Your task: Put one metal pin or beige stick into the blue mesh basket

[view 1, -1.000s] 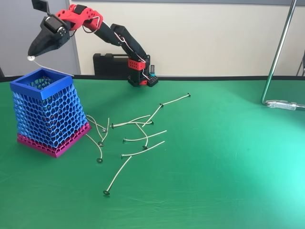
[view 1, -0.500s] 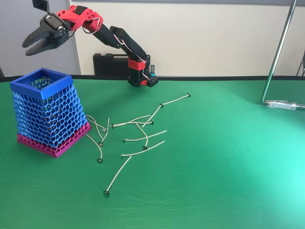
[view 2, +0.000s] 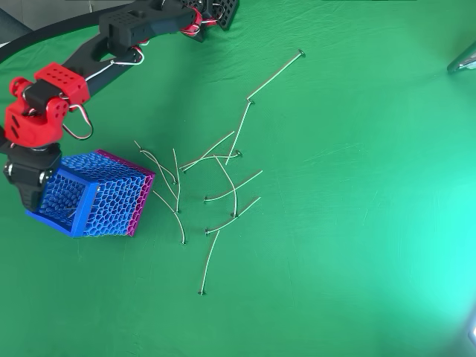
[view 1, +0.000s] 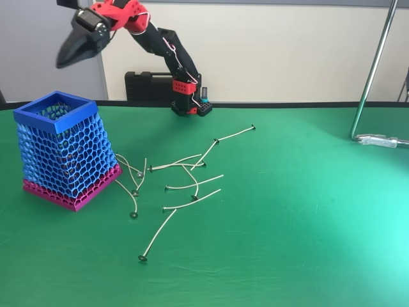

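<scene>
Sticks (view 2: pixel 68 210) lie inside blue mesh basket (view 1: pixel 38 114).

In the overhead view, upper left, the gripper (view 2: pixel 31 195) is above the blue mesh basket (view 2: pixel 93 199); its fingertips are visible. The basket's contents are unreadable.

A table covered in green cloth (view 1: pixel 307 243) was seen filling the lower part of the fixed view and almost the whole overhead view (view 2: pixel 372 223). At the left of the fixed view a blue mesh basket (view 1: pixel 64 153) with a magenta base band was stood on the cloth, and the same basket (view 2: pixel 97 197) was seen at the left of the overhead view. Thin beige sticks (view 1: pixel 185 185) were scattered just right of it toward the centre (view 2: pixel 223 178), several crossed over one another, while a black and red arm base (view 1: pixel 190 102) was placed at the table's far edge and a metal clamp (view 1: pixel 377 139) at the right edge.
</scene>
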Robot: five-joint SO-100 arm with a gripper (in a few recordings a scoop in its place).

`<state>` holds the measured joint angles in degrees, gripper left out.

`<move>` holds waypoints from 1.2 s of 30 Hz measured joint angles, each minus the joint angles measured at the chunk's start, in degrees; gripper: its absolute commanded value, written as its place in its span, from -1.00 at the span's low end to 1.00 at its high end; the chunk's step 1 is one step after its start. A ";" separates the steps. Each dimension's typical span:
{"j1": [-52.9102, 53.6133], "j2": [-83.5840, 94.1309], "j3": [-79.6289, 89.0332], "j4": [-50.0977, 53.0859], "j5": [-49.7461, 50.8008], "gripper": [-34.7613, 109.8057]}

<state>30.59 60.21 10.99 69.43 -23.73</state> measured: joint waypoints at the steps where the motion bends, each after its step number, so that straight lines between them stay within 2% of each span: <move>1: -0.97 2.29 1.93 1.32 0.35 -0.51; 7: -7.56 15.64 15.47 6.33 3.08 -0.51; 17: -19.16 41.57 49.31 6.50 5.45 -0.51; 24: -25.22 60.12 75.67 0.26 6.15 -0.51; 30: -27.95 77.96 99.40 -10.20 6.33 -0.51; 36: -30.06 92.02 118.39 -13.27 7.12 -0.51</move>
<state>0.53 152.23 129.38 56.16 -16.61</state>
